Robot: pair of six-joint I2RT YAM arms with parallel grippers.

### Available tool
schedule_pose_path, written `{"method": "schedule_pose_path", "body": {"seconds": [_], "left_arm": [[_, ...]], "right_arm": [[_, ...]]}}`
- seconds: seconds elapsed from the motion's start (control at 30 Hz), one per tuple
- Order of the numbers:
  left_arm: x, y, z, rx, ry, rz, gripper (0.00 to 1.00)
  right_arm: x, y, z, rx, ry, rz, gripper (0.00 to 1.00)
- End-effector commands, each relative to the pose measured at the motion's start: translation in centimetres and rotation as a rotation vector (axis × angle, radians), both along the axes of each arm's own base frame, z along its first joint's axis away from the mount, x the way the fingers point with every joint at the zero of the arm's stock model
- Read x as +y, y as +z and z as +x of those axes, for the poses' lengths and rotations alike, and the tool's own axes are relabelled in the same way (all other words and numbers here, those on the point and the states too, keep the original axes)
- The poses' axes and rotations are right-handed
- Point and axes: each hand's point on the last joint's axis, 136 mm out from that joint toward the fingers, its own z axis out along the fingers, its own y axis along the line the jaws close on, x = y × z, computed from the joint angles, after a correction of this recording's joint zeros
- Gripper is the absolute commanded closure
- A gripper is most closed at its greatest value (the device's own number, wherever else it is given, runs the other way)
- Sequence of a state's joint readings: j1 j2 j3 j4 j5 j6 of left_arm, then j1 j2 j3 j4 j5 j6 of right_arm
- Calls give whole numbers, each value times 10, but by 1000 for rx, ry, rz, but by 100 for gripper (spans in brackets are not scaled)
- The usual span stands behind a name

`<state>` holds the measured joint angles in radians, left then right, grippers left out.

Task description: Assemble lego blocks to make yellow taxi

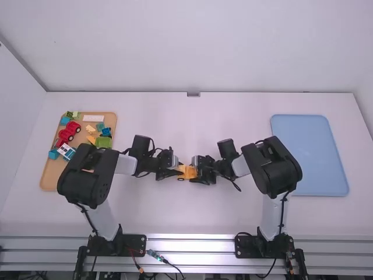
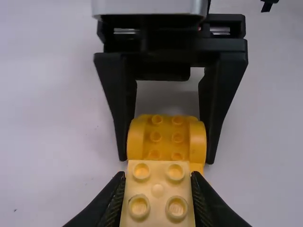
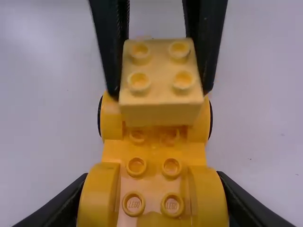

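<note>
In the high view my left gripper (image 1: 173, 171) and my right gripper (image 1: 199, 170) meet at the orange-yellow car base (image 1: 187, 172) near the table's middle. The left wrist view has my left gripper (image 2: 158, 189) shut on a pale yellow block (image 2: 158, 191) with its studs up. In the right wrist view that block (image 3: 158, 75) sits over the far end of the car base (image 3: 154, 151), near its wheels; whether it touches the studs I cannot tell. My right gripper (image 3: 152, 203) is shut on the near end of the car base, one finger along each side.
A wooden tray (image 1: 49, 175) with a red vehicle (image 1: 68, 133), a green block (image 1: 103, 142) and several other loose blocks lies at the left. On the right is a blue tray (image 1: 309, 154), partly behind the right arm.
</note>
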<state>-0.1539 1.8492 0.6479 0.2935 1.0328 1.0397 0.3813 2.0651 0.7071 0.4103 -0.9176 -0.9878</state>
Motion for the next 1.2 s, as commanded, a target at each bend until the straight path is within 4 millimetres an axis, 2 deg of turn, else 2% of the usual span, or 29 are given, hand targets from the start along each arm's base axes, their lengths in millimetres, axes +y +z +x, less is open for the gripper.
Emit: {"method": "schedule_pose_path", "body": {"seconds": [0.0,0.27,0.57,0.87,1.17], "left_arm": [[3,8,-3,20,-15,-65,98],[-6,7,-12,6,-61,-63,98],[-4,6,-13,19,-55,-57,98],[-14,-2,-18,8,-78,-7,98],[-8,-6,-13,16,-60,-27,98]], "right_arm": [[-28,-54,-13,45,-59,-225,84],[-28,-54,-14,53,-35,-235,84],[-26,-52,-13,27,-59,-199,84],[-24,-50,-10,57,-50,-211,84],[-25,-51,-12,52,-51,-208,85]]}}
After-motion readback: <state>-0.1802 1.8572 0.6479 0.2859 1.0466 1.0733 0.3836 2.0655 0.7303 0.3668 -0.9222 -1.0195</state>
